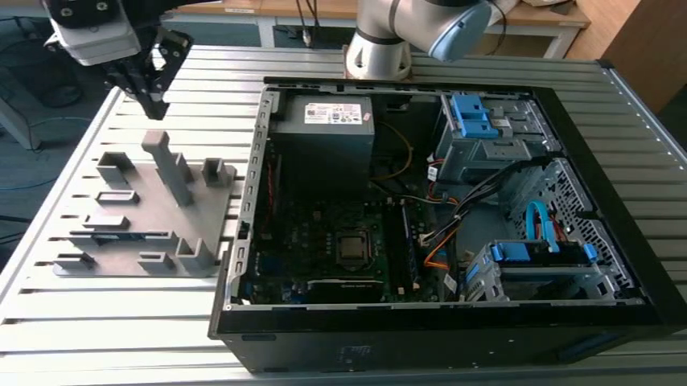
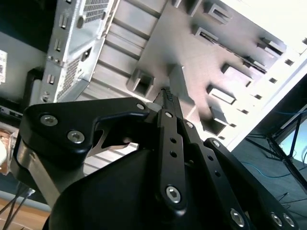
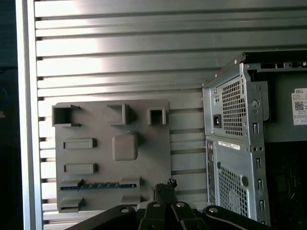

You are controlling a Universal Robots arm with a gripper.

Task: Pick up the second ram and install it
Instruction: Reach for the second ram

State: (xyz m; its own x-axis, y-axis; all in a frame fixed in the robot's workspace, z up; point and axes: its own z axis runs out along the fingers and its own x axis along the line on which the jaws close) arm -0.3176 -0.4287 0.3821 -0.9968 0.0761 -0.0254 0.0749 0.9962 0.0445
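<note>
The second ram [image 1: 121, 236] is a thin dark blue-green stick lying in a slot of the grey holder plate [image 1: 140, 261], on the table at the exterior view's left of the open computer case [image 1: 429, 330]. The first wrist view shows the ram [image 3: 96, 184] from above, in the plate [image 3: 153, 129]. My gripper [image 1: 151, 103] hangs above the plate's far end, well clear of the stick. Its dark fingers [image 2: 169, 112] are shut together with nothing between them, and the tips [image 3: 166, 185] hover over the plate's edge.
Tall grey blocks [image 1: 172, 169] rise from the holder plate below the gripper. Inside the case lie the motherboard with its processor socket [image 1: 352, 245], a grey power-supply box [image 1: 322, 133], blue drive cages [image 1: 478, 117] and loose cables. The slatted metal table [image 1: 96, 322] carries everything.
</note>
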